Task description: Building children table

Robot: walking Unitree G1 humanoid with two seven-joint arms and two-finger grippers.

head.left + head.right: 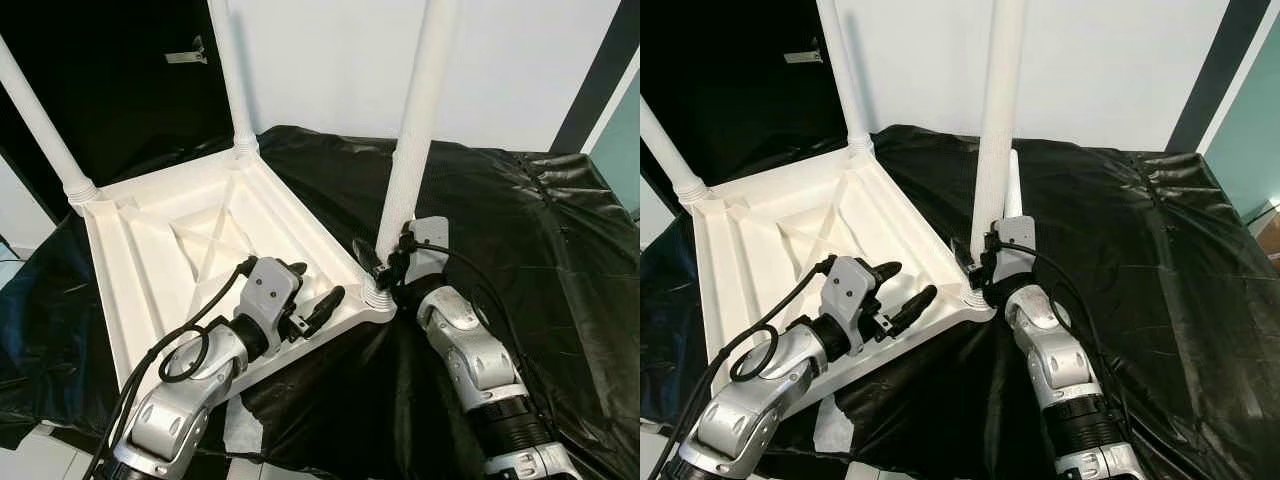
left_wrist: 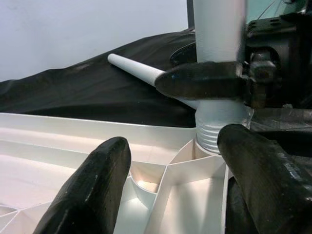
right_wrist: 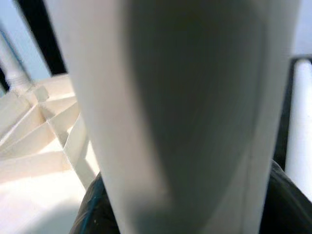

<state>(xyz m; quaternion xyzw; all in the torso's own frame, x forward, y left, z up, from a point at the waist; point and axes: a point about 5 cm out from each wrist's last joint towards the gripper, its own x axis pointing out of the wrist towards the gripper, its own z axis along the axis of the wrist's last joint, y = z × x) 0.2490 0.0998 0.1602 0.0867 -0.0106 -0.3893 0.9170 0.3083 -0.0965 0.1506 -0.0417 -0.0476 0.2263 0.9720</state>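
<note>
Left eye view: the white table top lies upside down on a black sheet, ribbed underside up. 3 white legs stand in its corner sockets: 1 at 9 o'clock, 1 at 12 o'clock, and the near-corner leg at 3 o'clock of the top. A 4th leg lies loose on the sheet just behind the near-corner leg, seen best in the right eye view. The corner of the top toward 6 o'clock is hidden behind the left arm, so whether it has a leg cannot be told; the loose leg suggests it does not.

The right gripper is pinched on the near-corner leg just above its threaded collar; the right wrist view shows that leg pressed close between the fingers. Threads show above the socket in the left wrist view, so this leg appears not fully seated.

The left gripper sits spread over the ribs of the top beside that same corner, gripping nothing; the finger rests close to the ribbing.

Judgement: about 3 quarters done. Remaining: finish tightening the held leg, fit the loose leg, and turn the table upright.
</note>
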